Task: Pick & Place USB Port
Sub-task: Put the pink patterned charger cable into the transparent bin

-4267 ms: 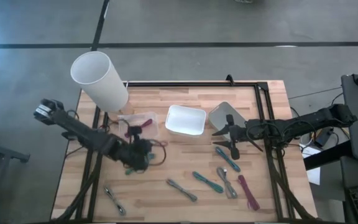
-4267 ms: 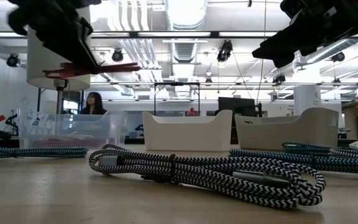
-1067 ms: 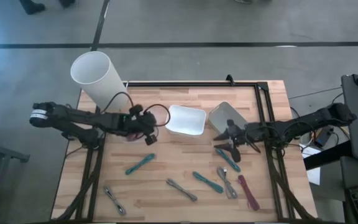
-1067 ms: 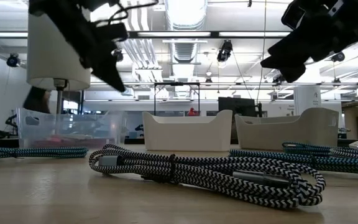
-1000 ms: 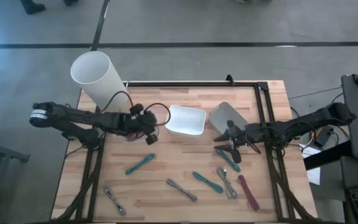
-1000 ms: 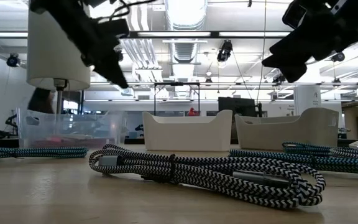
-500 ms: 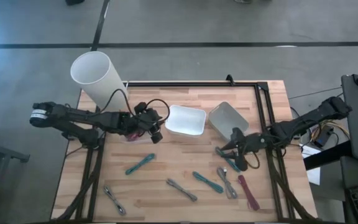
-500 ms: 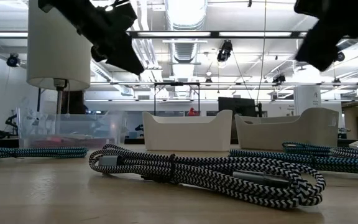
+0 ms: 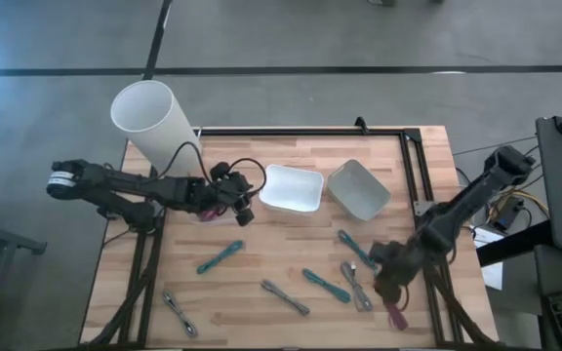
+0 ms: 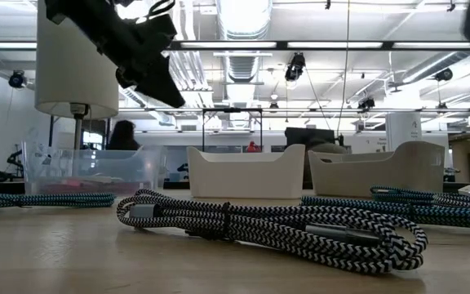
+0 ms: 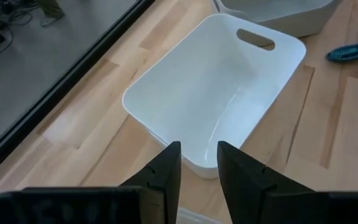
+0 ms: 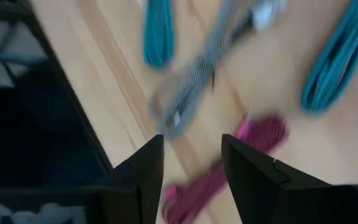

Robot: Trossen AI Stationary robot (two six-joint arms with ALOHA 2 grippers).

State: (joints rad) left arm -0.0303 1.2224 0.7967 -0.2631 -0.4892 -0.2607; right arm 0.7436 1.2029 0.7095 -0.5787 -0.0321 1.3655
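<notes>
Cables lie scattered over the lower half of the wooden bench [image 9: 291,161] in the high view. A teal cable [image 9: 220,256] sits left of centre, a grey braided cable [image 9: 286,297] below the middle, and a second teal cable [image 9: 326,285] just to its right. Farther right are a black-and-white cable [image 9: 355,288], a short teal cable [image 9: 354,246] above it, and a magenta cable [image 9: 390,302] at the lower right. Another grey cable [image 9: 179,314] lies alone in the lower left corner.

Near the centre of the frame stands a white bin [image 9: 292,188], with a grey bin [image 9: 358,189] just to its right, turned at an angle. A clear container [image 10: 88,167] shows at the left of the low view, in front of a tall white cylinder [image 9: 156,124] that stands at the bench's upper left corner in the high view.

The left gripper [image 9: 242,198] hovers just left of the white bin, its fingers [image 11: 166,174] parted a little and holding nothing, the bin [image 11: 219,99] lying ahead of them in the left wrist view. The right gripper [image 9: 386,278] is at the lower right of the high view, over the magenta and black-and-white cables. Its fingers [image 12: 143,168] are partly open and empty, with the magenta cable [image 12: 229,171] showing between them in the right wrist view. That view is blurred.

In the low view the black-and-white cable [image 10: 276,227] lies coiled across the foreground.
</notes>
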